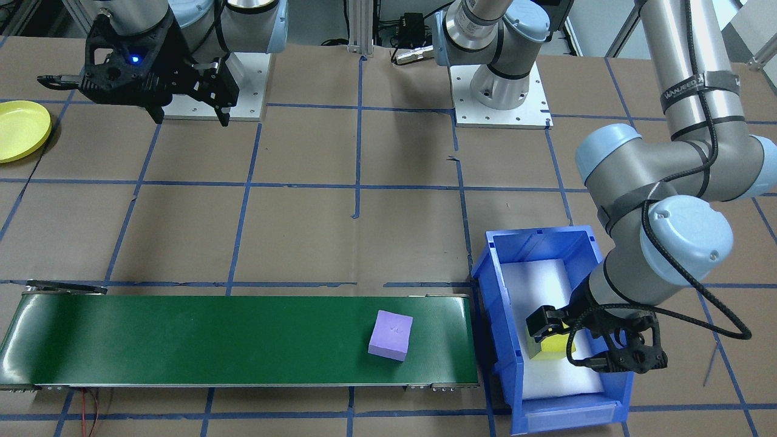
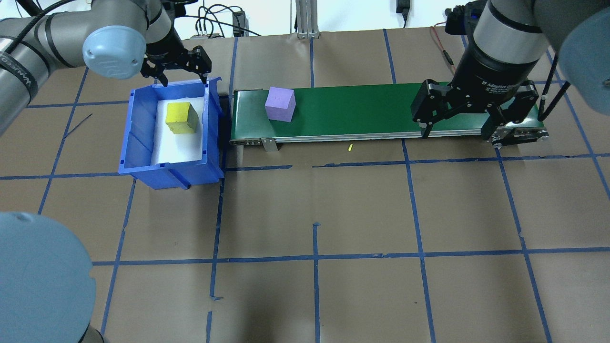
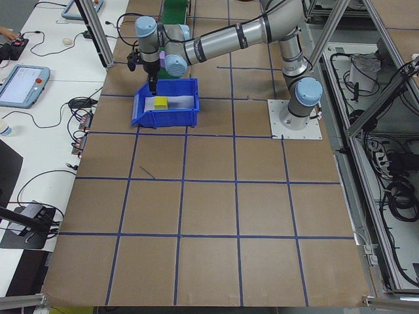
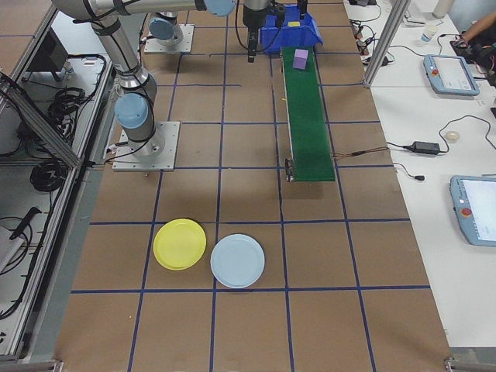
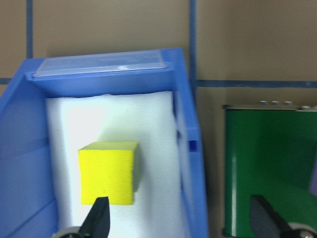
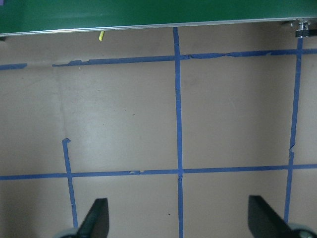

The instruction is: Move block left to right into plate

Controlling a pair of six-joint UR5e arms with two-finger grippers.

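Left pincer (image 2: 183, 75) hanging open over yellow foam cube (image 2: 181, 117) sitting in blue plastic bin (image 2: 138, 143), right pincer (image 2: 456, 129) hanging open, purple foam cube (image 2: 280, 104) lying on green conveyor belt (image 2: 362, 110)

You only get half the yellow plate (image 1: 21, 130) at the front view's left edge, and the left gripper (image 1: 598, 343) covers part of the yellow block (image 1: 551, 348).

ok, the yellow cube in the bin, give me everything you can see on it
The yellow cube looks like matte foam, edges slightly worn, no markings visible. It sits flat on the white foam liner inside the blue bin, toward the bin's far end from the robot, clear of the walls. The left gripper hangs above the bin's rim next to the conveyor with jaws open, not touching the cube. Nothing else is in the bin.
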